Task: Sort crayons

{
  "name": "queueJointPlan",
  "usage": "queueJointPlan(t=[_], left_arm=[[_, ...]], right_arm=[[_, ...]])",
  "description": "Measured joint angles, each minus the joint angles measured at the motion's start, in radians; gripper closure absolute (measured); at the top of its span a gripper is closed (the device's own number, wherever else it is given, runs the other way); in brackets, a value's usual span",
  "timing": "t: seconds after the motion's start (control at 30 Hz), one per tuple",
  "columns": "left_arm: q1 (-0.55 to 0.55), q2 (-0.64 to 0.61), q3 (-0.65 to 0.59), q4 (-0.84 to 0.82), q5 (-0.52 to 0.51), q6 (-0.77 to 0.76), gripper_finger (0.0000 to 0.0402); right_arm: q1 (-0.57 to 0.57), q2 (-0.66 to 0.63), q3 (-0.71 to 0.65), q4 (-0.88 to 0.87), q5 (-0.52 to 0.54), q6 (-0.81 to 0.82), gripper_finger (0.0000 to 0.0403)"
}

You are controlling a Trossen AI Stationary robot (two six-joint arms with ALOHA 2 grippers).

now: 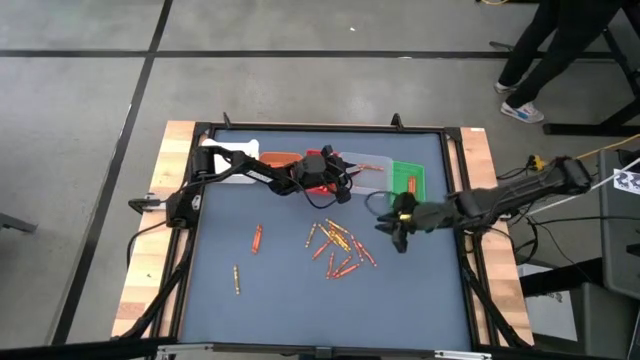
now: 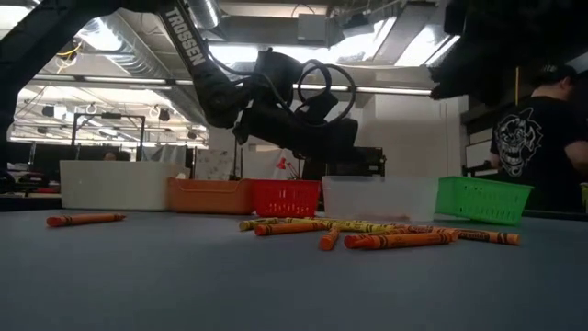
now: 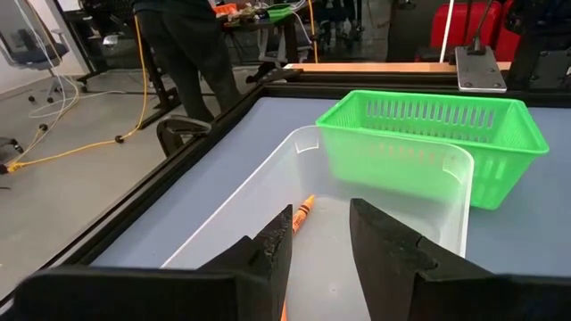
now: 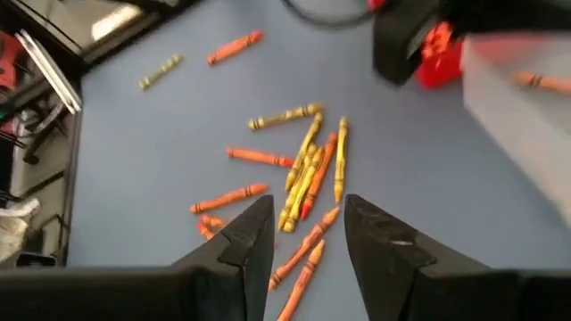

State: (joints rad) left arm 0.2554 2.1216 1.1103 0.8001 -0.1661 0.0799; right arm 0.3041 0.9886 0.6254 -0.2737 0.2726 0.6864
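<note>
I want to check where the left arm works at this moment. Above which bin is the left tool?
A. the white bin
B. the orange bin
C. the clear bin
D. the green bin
C: the left wrist view shows the left tool open over the clear bin, where an orange crayon lies, and the green bin stands just beyond it.

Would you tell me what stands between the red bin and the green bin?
The clear plastic bin stands between the red bin and green bin, shown in the low view.
</note>
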Motion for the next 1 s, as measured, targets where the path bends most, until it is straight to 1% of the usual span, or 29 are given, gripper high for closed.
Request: queueJointPlan(t=[0.13,0.37,0.5,0.67,0.8,1.0], left_arm=[[0.0,0.0,0.0,-0.004,0.0,0.0,0.0304],[-0.001,0.0,0.0,-0.009,0.0,-0.001,0.0304],[-0.003,0.0,0.0,-0.015,0.0,-0.001,0.0304],[-0.003,-0.001,0.0,-0.033,0.0,-0.001,0.0304],[-0.003,-0.001,0.0,-0.039,0.0,-0.001,0.0304],[-0.003,-0.001,0.0,-0.066,0.0,-0.001,0.0304]], right_arm=[[0.062,0.101,0.0,0.001,0.013,0.048,0.0265],[0.155,0.282,0.0,0.054,0.059,0.047,0.0265],[0.19,0.366,0.0,0.069,0.059,0.046,0.0265],[0.216,0.445,0.0,0.114,0.06,0.046,0.0265],[0.222,0.48,0.0,0.173,0.072,0.045,0.0265],[0.222,0.524,0.0,0.178,0.076,0.042,0.0265]])
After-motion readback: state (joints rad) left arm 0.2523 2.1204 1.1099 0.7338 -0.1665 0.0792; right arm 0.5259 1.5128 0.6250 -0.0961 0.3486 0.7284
